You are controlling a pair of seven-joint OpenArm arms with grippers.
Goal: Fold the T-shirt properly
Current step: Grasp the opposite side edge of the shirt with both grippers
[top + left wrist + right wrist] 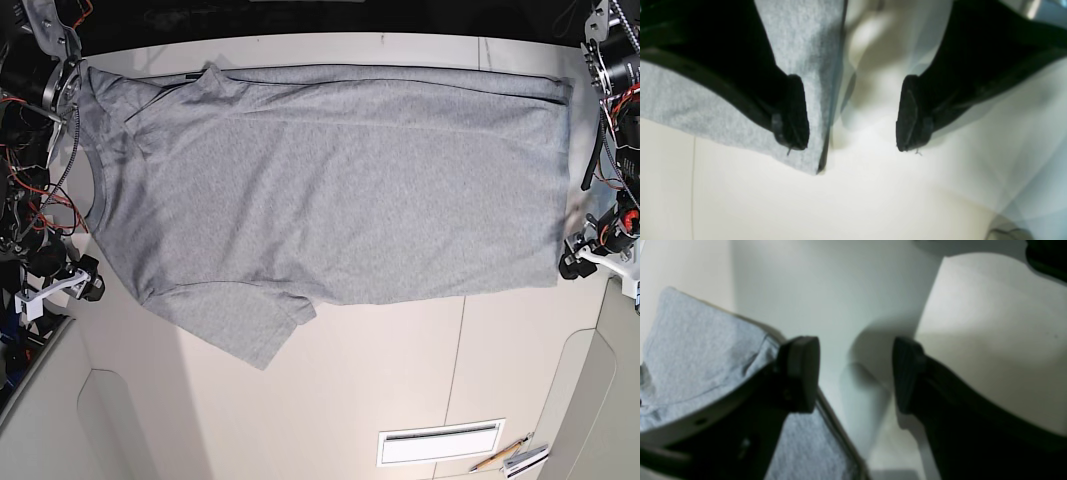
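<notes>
While its two fingers stand apart, the left hand (852, 115) has one fingertip over the edge of the grey T-shirt (340, 190) and the other over the pale bench (370, 400), with a strip of the shirt's edge showing between them. The right hand (853, 375) is open too, one finger overlapping the shirt's border in its wrist view and the other out over the bare surface; whether either finger touches the fabric, I cannot tell. Between the two hands, the T-shirt lies on the bench, spread wide across the base view. Its body is mostly flat, with soft creases, and rumpled folds gather at the far corner on the right hand's side. A flap of cloth juts toward the near side on that same side, angled away from the body, with a small tuck where it joins. Farther out, at the near edge of the base view, sits a white rectangular item (440, 442) with a dark outline; I cannot tell whether it is a shallow container or something flat. Just beside it are a thin orange-brown stick (498, 454) and a small white piece (526, 462) with dark marks.
</notes>
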